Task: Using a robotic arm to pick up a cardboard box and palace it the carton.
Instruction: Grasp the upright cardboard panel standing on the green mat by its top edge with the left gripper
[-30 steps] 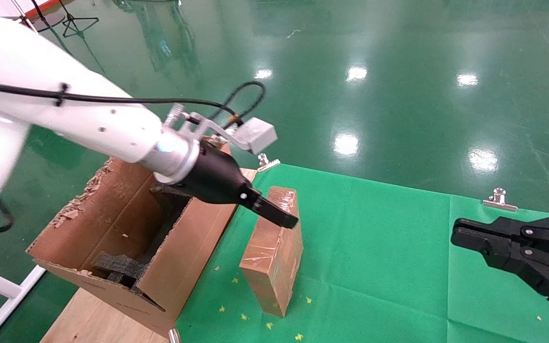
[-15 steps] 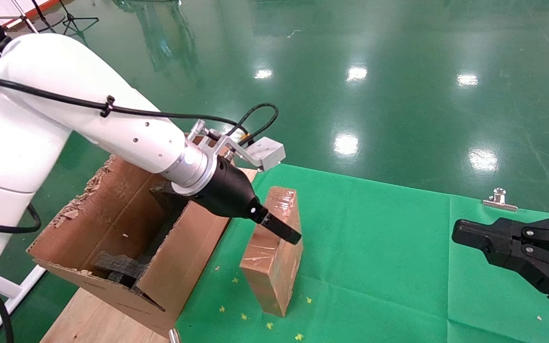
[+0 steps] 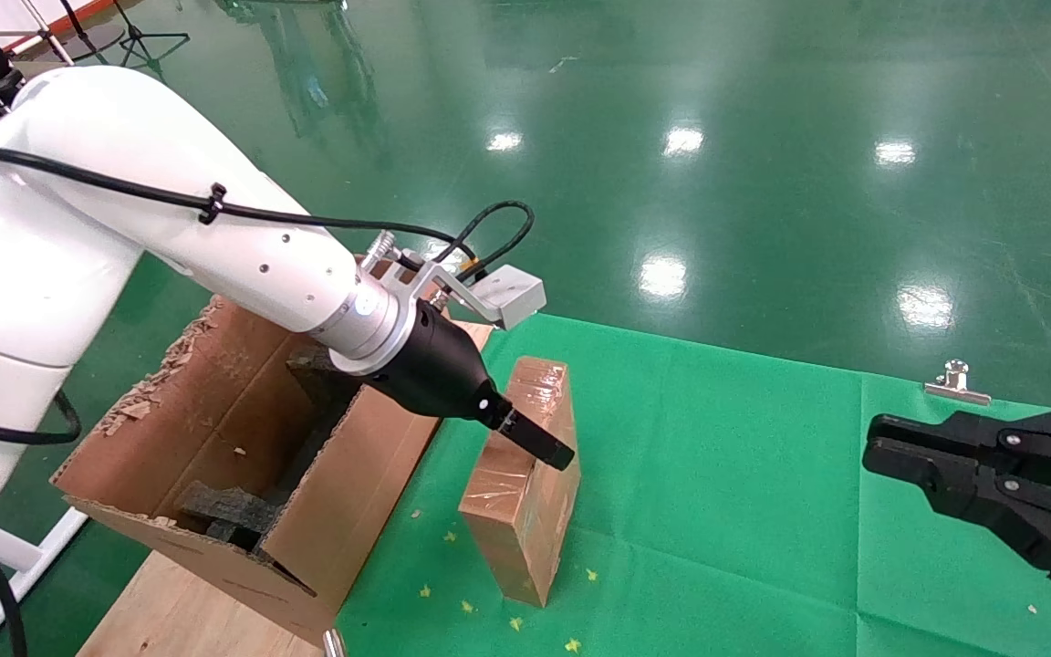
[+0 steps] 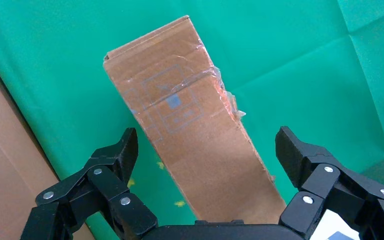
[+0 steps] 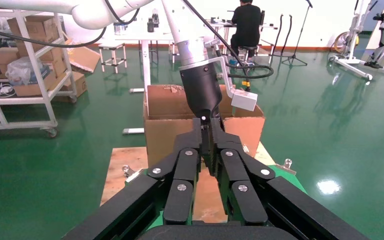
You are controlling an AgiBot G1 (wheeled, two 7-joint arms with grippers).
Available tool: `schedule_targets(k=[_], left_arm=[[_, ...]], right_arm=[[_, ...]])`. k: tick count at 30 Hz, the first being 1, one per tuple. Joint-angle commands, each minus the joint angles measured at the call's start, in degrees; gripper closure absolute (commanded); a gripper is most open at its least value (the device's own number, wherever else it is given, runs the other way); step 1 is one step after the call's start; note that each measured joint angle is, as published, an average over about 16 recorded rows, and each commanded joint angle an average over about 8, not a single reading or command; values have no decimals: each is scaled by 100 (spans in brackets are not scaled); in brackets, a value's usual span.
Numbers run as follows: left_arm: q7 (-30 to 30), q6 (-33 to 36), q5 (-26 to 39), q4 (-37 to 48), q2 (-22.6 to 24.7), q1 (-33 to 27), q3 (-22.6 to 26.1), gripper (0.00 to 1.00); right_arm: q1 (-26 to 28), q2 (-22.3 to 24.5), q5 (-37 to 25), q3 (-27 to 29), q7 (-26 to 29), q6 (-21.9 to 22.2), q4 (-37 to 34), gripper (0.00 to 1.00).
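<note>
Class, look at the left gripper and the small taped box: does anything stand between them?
Nothing visible does. The left gripper is open, its fingers straddling the cardboard box, which stands on the green cloth.

My left gripper [image 4: 207,167] stands spread wide over the cardboard box [image 3: 525,479], with green cloth [image 3: 726,474] showing in the gap on each side of the box, so both fingers have room to pass down. The carton [image 3: 243,438] stands just beside the box on its left, leaving only a narrow strip of cloth between them. To the right the cloth lies bare up to my right gripper [image 3: 881,452], well apart, fingers pressed together. Black foam [image 3: 224,511] fills part of the carton's floor.
</note>
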Motion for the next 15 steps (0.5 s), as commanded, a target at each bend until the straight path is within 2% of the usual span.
schedule_targets(k=[1,15], left_arm=[[-3,-1,-4,-4,-2,-1,-2,100],[-20,-5,-12,-31,-12,13,-22,100]], right_arm=[[0,0,0,0,0,0,0,0],[0,0,0,0,0,0,0,0]])
